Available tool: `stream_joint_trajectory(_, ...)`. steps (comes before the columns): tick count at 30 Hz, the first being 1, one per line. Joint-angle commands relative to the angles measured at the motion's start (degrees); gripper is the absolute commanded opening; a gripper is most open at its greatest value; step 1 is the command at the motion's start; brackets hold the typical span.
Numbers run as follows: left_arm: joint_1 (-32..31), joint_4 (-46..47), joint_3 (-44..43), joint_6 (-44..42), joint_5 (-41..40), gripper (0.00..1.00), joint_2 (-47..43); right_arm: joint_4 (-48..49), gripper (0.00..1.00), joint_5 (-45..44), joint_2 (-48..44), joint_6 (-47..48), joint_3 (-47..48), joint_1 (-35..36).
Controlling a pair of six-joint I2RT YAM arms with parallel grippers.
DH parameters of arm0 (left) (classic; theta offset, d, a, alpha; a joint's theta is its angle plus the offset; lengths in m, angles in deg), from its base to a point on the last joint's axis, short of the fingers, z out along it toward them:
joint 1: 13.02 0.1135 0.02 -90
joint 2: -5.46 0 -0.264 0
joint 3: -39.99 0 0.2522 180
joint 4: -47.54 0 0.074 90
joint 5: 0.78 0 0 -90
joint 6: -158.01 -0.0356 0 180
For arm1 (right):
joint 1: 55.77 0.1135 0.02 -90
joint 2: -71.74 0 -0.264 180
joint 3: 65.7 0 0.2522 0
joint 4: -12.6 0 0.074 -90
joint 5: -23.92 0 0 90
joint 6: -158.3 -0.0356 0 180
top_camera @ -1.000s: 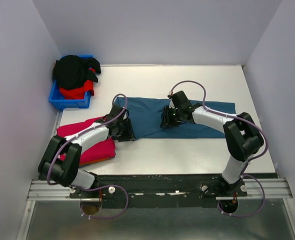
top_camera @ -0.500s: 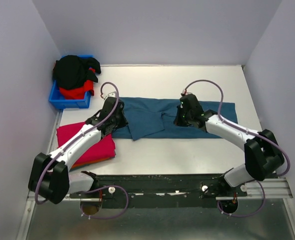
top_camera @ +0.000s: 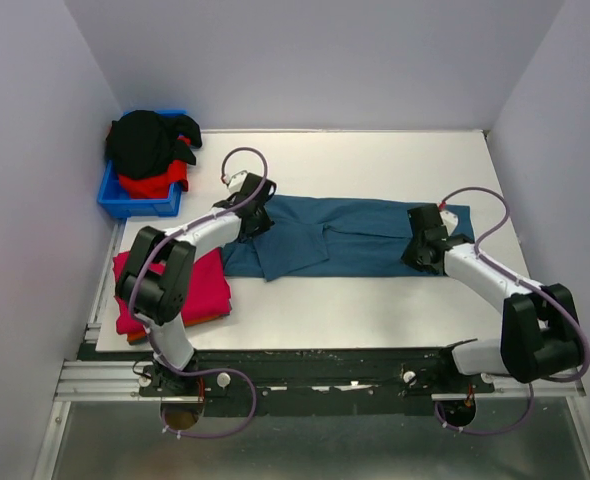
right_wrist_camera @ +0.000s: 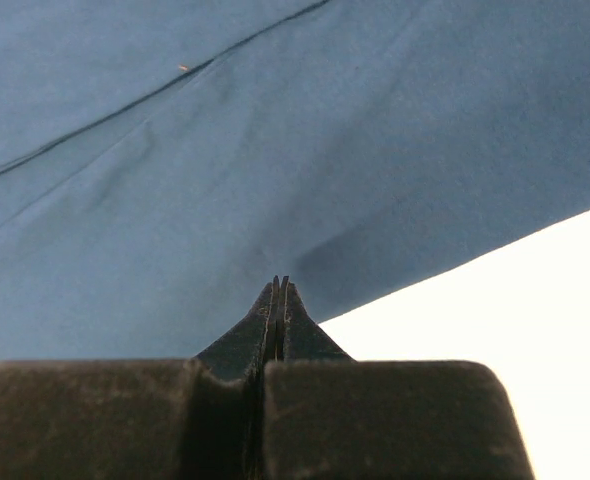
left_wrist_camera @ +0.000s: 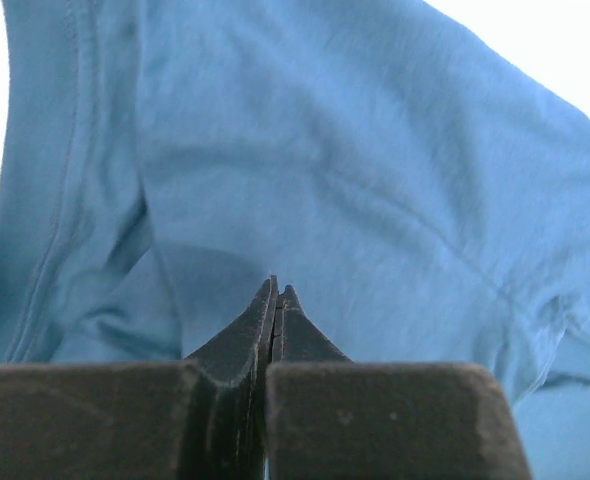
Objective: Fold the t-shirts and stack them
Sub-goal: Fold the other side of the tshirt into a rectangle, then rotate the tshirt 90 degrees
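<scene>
A large teal-blue t-shirt (top_camera: 345, 235) lies spread flat across the middle of the table. My left gripper (top_camera: 258, 222) is shut over its left end, and in the left wrist view the closed tips (left_wrist_camera: 278, 290) hover over wrinkled teal cloth (left_wrist_camera: 375, 150) with nothing between them. My right gripper (top_camera: 418, 258) is shut over the shirt's right part near its front edge. There its tips (right_wrist_camera: 280, 283) sit over smooth cloth (right_wrist_camera: 225, 150) beside bare table (right_wrist_camera: 535, 300). A folded crimson-pink t-shirt (top_camera: 190, 285) lies at the front left on an orange one (top_camera: 205, 320).
A small blue bin (top_camera: 115, 200) stands at the back left, heaped with a black shirt (top_camera: 145, 140) and a red one (top_camera: 155, 183). Grey walls close in the table on the left, back and right.
Both grippers have closed, and the right one has swept outward from the shirt's middle. The left moved slightly back over the shirt's left end and the right toward its right end.
</scene>
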Motion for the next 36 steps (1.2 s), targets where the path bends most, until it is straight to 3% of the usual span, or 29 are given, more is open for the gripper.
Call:
stream_joint_trajectory(1,0.0,-1.9,-4.9,1.3,-2.4,0.00,5.9,-1.0,0.01,-1.0,5.7,-3.0,1.8,-0.5)
stream_joint_trajectory(7,0.3,-2.2,-9.2,3.3,2.8,0.00,13.6,-3.0,0.01,2.7,13.7,-3.4,5.9,-0.2)
stream_joint_trajectory(13,0.6,-8.7,-22.0,1.9,5.3,0.00,23.6,-7.8,0.01,3.2,15.7,-3.2,8.1,2.2)
stream_joint_trajectory(20,0.8,-14.8,-39.6,-1.5,6.5,0.00,34.3,-19.3,0.01,1.4,24.3,-7.2,15.6,16.4)
stream_joint_trajectory(28,0.9,-20.8,-73.1,-6.2,14.8,0.00,54.6,-10.2,0.01,13.6,26.3,-14.2,21.4,35.0)
stream_joint_trajectory(31,1.4,-18.1,-77.2,-4.5,18.2,0.00,57.3,-2.5,0.01,20.2,24.7,-9.7,22.9,36.7)
stream_joint_trajectory(36,1.6,-13.3,-76.1,-3.6,22.7,0.00,56.8,-1.8,0.01,14.7,14.0,-4.1,22.3,34.2)
